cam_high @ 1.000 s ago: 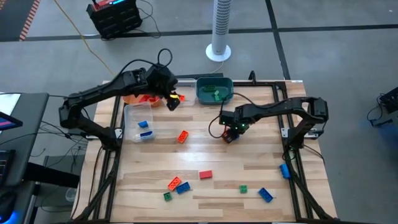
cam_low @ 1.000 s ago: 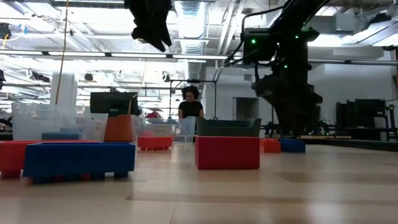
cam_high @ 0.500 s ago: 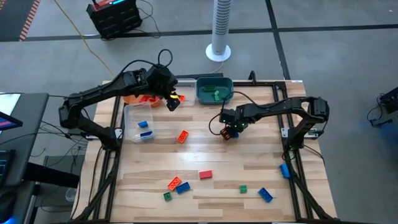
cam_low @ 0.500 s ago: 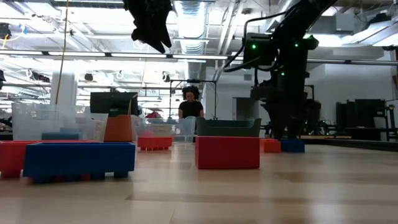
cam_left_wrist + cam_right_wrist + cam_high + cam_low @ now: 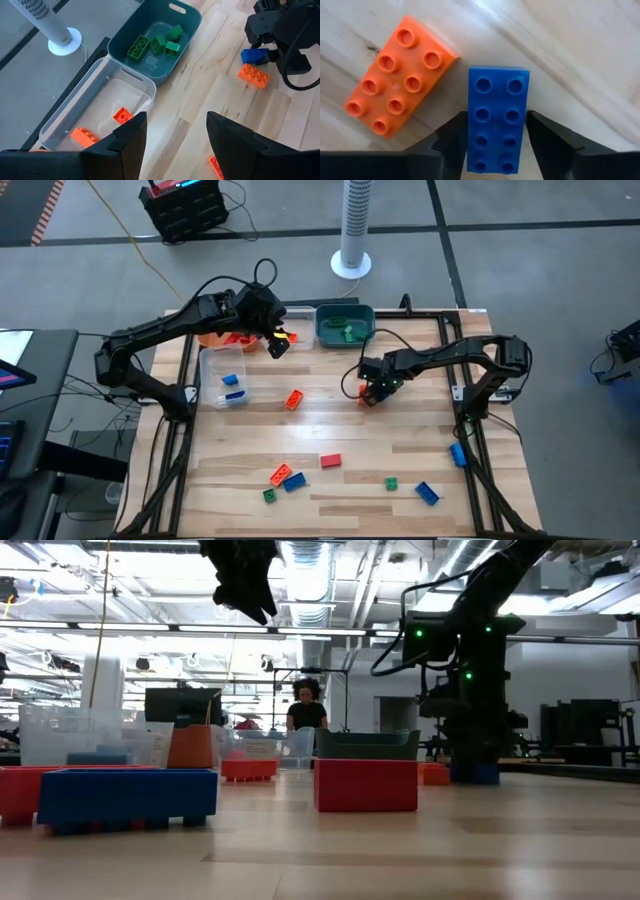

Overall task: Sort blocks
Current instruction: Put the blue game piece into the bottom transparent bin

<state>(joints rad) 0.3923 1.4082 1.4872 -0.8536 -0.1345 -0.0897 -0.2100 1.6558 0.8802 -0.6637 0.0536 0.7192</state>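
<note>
My right gripper (image 5: 497, 142) is open and low over the table's middle-right (image 5: 374, 389). Its fingers stand on either side of a blue eight-stud block (image 5: 497, 120), along its long sides. That block lies flat on the wood (image 5: 478, 775). An orange block (image 5: 397, 80) lies right beside it. Whether the fingers touch the blue block does not show. My left gripper (image 5: 176, 132) is open and empty, held high over the far-left bins (image 5: 277, 341). Other blocks lie loose on the table: orange (image 5: 293, 400), red (image 5: 330, 461) and green (image 5: 392, 483).
A teal bin (image 5: 131, 31) holds green blocks. A clear bin (image 5: 85, 100) next to it holds two orange ones. Another clear bin (image 5: 212, 383) holds blue blocks, beside an orange bin (image 5: 212, 337). More loose blocks lie near the near edge (image 5: 285, 477) and one blue by the right rail (image 5: 458, 453).
My right gripper has come down over the blue block and shifted slightly toward the table's right edge, so its fingers now stand around the block. The blocks have stayed where they were.
</note>
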